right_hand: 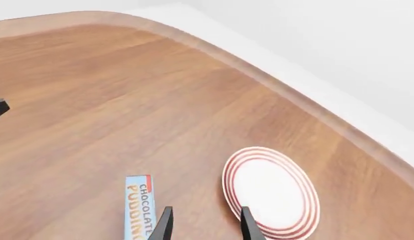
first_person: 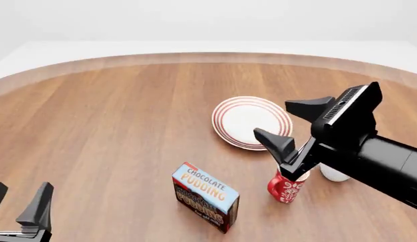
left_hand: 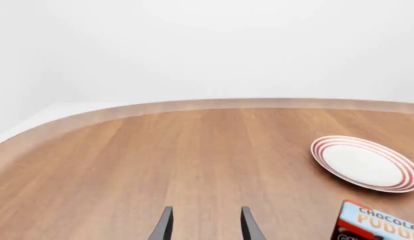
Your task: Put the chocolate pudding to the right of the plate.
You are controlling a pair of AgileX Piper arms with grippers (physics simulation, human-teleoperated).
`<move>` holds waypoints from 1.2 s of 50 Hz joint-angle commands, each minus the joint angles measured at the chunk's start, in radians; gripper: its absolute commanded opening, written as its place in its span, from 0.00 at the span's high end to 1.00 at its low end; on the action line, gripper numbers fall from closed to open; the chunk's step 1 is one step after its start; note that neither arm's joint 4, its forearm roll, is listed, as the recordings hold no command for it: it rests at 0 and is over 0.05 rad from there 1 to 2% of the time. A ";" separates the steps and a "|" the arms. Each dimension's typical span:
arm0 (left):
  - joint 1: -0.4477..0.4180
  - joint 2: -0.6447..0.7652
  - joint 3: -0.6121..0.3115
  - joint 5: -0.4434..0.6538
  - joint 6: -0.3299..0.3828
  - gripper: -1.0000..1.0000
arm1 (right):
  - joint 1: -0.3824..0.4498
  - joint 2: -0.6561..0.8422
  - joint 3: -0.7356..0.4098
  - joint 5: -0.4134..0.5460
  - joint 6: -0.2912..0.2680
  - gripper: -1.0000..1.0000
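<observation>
The chocolate pudding (first_person: 205, 196) is a carton with a light blue top and dark brown sides. It stands on the wooden table, nearer than the plate (first_person: 252, 122) and a little to its left. The plate is white with red rings. My right gripper (first_person: 271, 118) is open and empty, held above the plate's near right edge. My left gripper (first_person: 19, 199) is open and empty at the near left, far from the carton. The left wrist view shows the left gripper (left_hand: 205, 222), plate (left_hand: 365, 163) and pudding (left_hand: 380, 225). The right wrist view shows the right gripper (right_hand: 205, 222), plate (right_hand: 270, 192) and pudding (right_hand: 141, 205).
A red patterned mug (first_person: 286, 187) stands right of the carton, under my right arm. A white mug (first_person: 333, 174) sits beside it, mostly hidden by the arm. The table's curved far edge (first_person: 208, 56) runs across the back.
</observation>
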 commanded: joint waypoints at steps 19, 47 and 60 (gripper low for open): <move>0.000 0.000 0.000 0.000 0.000 0.00 | 0.181 0.177 0.044 -0.133 0.085 0.00; 0.000 0.000 0.000 0.000 0.000 0.00 | 0.287 0.278 0.009 -0.141 0.170 0.00; 0.000 0.000 0.000 0.000 0.000 0.00 | 0.236 0.291 0.060 -0.180 0.171 0.00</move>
